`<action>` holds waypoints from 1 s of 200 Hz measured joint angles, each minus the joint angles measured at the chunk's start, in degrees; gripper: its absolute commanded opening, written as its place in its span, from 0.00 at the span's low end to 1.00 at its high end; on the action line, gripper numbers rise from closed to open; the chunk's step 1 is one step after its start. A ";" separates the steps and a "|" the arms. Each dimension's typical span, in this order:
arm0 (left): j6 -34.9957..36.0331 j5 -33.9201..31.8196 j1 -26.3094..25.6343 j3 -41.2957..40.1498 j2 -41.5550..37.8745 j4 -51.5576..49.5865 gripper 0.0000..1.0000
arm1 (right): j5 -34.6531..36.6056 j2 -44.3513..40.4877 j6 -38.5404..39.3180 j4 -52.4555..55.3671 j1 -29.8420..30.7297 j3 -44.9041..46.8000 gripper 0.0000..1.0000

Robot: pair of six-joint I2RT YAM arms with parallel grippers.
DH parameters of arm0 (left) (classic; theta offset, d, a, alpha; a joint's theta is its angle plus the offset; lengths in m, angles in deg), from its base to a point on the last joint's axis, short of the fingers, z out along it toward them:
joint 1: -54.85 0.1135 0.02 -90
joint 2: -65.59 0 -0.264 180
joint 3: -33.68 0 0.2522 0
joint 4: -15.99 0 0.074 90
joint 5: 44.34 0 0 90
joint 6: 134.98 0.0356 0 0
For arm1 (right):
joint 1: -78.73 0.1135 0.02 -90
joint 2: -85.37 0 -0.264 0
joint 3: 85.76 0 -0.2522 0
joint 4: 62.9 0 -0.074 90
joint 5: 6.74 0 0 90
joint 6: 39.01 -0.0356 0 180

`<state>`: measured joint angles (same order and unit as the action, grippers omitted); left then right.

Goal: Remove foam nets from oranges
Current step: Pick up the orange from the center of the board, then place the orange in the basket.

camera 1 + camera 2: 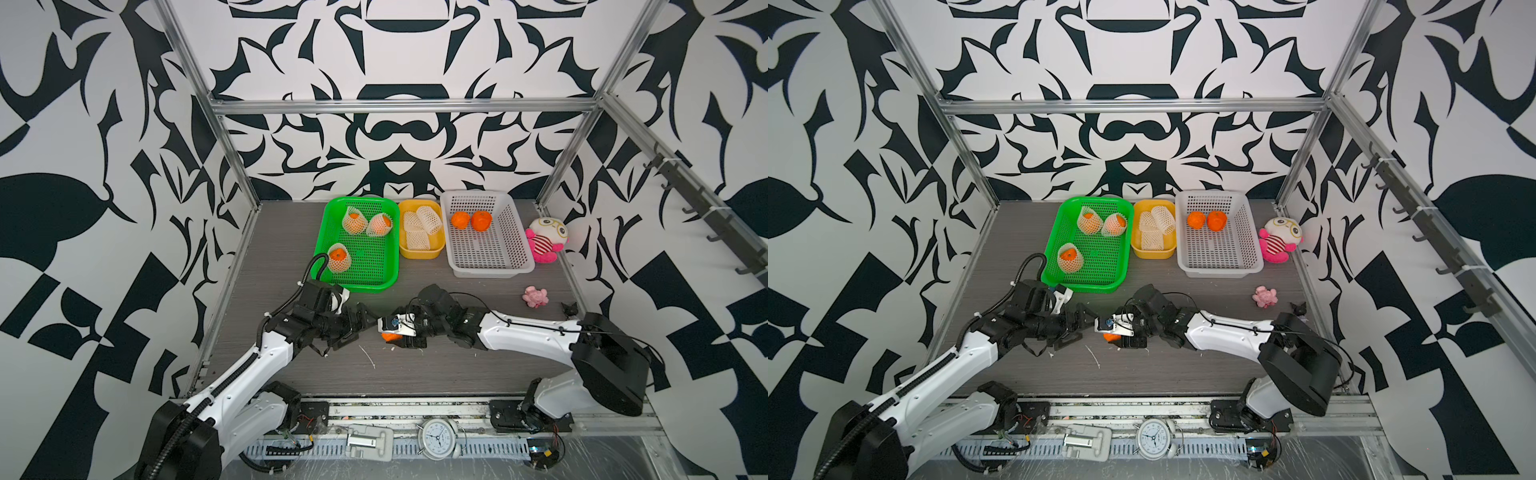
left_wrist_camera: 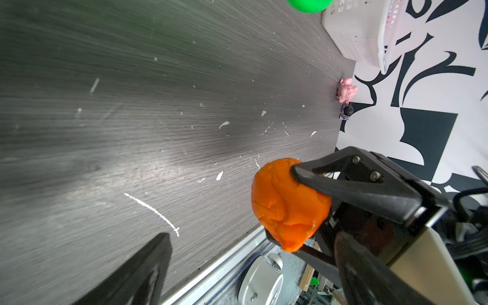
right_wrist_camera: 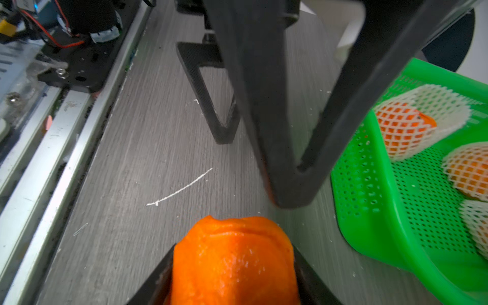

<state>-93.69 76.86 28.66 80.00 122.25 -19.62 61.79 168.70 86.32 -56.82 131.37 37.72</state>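
Right fingers (image 2: 356, 192) grip round bumpy-skinned orange fruit (image 2: 285, 206). Left fingers (image 3: 264, 105) spread wide open, tips just beside that fruit. Three white foam-mesh nets (image 1: 429, 219) well apart from both, in yellow plastic tub (image 1: 419, 252).

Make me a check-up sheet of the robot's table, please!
Surface: grey table, white crumbs, one white strand.
Job's things: three netted oranges in green tray; three empty nets in yellow tub; two bare oranges in white basket.
Clutter: plush doll, pink toy, alarm clock.
Grippers: left gripper open, empty; right gripper shut on a sixth orange.
Cables: black hose loops by the tray's edge.
Surroundings: patterned walls, metal frame.
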 measured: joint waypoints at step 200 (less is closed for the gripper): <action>9.44 -0.92 0.00 26.56 18.43 -5.42 0.99 | 14.93 0.68 -29.00 3.28 -33.77 -16.33 0.11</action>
<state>-84.25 75.94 28.66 106.55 140.68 -25.04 76.72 169.37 57.31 -53.54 97.60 21.39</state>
